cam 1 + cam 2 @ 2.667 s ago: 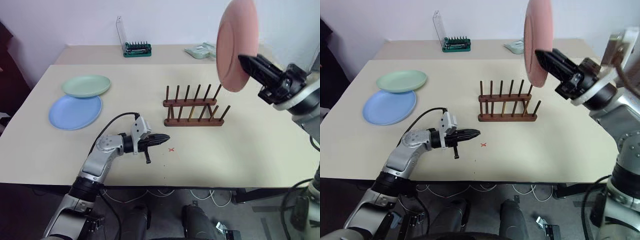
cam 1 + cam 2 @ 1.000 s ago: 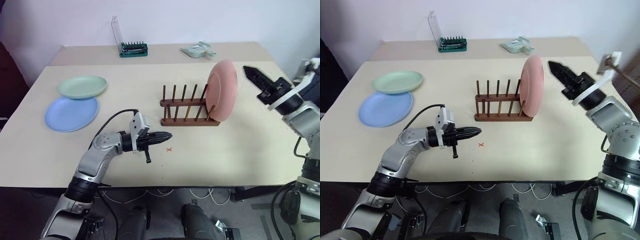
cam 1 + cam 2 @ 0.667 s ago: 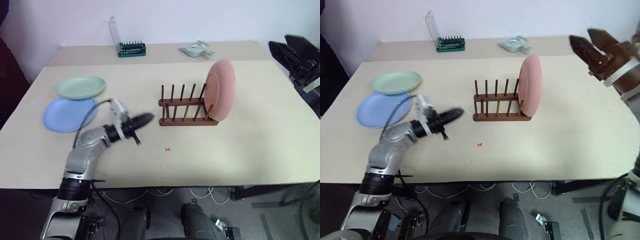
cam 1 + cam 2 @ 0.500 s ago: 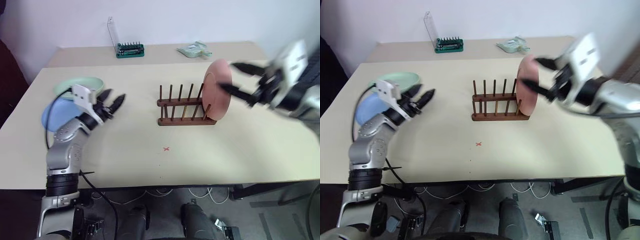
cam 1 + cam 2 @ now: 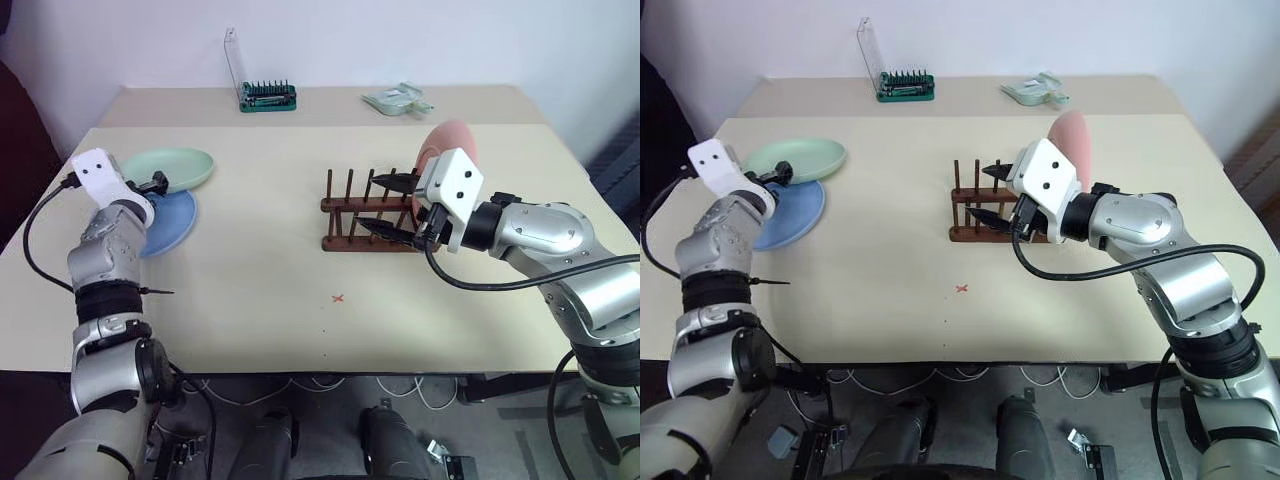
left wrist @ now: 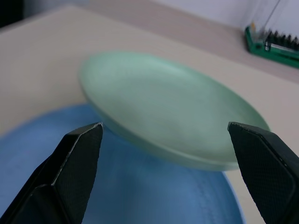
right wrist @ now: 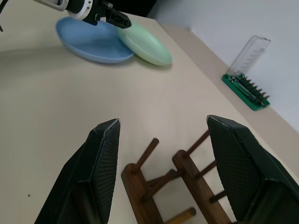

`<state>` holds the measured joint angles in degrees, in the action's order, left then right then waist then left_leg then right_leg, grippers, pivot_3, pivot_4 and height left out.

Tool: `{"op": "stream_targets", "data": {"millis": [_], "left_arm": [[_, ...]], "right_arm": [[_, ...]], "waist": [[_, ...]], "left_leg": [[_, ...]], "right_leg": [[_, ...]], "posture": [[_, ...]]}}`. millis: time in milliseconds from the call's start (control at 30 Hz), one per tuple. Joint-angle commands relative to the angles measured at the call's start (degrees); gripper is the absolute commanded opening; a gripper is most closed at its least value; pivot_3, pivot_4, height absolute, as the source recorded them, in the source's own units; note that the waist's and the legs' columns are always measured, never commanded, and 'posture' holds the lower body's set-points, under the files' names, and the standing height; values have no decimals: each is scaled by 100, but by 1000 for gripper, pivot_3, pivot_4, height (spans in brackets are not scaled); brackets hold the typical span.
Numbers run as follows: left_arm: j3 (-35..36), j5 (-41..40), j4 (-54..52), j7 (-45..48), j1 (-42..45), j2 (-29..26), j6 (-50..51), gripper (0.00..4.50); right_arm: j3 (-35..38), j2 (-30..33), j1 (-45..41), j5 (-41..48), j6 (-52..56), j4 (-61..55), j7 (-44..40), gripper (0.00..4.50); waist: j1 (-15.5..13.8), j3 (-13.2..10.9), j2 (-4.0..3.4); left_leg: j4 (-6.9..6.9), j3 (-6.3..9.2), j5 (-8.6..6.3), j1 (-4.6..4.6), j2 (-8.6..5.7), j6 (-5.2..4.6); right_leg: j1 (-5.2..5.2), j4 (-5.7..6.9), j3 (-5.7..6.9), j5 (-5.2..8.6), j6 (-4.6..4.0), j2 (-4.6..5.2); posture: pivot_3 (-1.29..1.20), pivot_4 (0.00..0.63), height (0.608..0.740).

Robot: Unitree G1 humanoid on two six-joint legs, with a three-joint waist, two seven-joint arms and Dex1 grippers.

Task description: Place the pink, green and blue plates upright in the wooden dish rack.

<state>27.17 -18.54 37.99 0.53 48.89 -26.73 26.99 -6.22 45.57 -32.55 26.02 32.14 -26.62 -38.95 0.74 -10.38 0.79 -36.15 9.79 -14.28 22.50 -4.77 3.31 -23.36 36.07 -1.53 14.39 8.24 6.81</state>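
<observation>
The pink plate [image 5: 452, 140] stands upright at the right end of the wooden dish rack [image 5: 345, 207], partly hidden behind my right wrist. My right gripper [image 5: 386, 205] is open just above the rack's pegs [image 7: 145, 154], holding nothing. At the table's left, the green plate [image 5: 172, 168] lies with its rim over the blue plate [image 5: 168, 222]. My left gripper [image 5: 158, 182] is open at the green plate's near rim [image 6: 177, 116], its fingers [image 6: 77, 163] spread on either side without touching it.
A green tool holder with a clear lid [image 5: 268, 95] and a pale green object [image 5: 398, 100] lie on the far table. A small red mark [image 5: 338, 297] is on the tabletop in front of the rack. The table's front edge runs near my arms.
The pink plate went from my right gripper into the rack. The right gripper let go and moved left over the pegs. My left gripper swung left to the plates and opened.
</observation>
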Motion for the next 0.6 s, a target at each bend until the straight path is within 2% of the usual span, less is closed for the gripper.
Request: {"op": "stream_targets", "data": {"millis": [33, 267, 300, 367, 600], "left_arm": [[355, -250, 381, -141, 387, -188, -74, 4392], [698, -426, 1358, -390, 778, -343, -563, 4392], [787, -494, 1485, -460, 831, -362, -620, 4159], [1017, -708, 1712, -598, 919, -384, -603, 3506], [1068, -860, 2079, -368, 965, -509, -620, 28]], "right_arm": [[232, -36, 99, -70, 16, -247, 33, 3006], [407, -54, 510, -201, 139, -489, 207, 3006], [427, -65, 538, -212, 151, -510, 227, 3006], [464, -93, 578, -238, 170, -556, 263, 3006], [543, -144, 649, -257, 234, -653, 295, 3006]], "waist": [[23, 0, 1], [15, 0, 3], [17, 0, 3], [6, 1, 5], [9, 4, 9]], "left_leg": [[1, -1, 0, 0, 1, 0], [0, -2, 1, 0, 2, 1], [0, -3, 1, 0, 2, 1], [0, -2, 1, -1, 2, 1], [0, -2, 1, -1, 1, 2]], "right_leg": [[-1, 1, 0, 0, 0, 0], [-4, 3, 0, 0, 0, 0], [-4, 3, -1, 0, 0, 0], [-4, 4, 0, -1, 0, 0], [-4, 6, 0, -1, 0, 0]], "posture": [[0, 150, 740], [0, 150, 740], [0, 150, 740], [0, 150, 740], [0, 150, 740]]}}
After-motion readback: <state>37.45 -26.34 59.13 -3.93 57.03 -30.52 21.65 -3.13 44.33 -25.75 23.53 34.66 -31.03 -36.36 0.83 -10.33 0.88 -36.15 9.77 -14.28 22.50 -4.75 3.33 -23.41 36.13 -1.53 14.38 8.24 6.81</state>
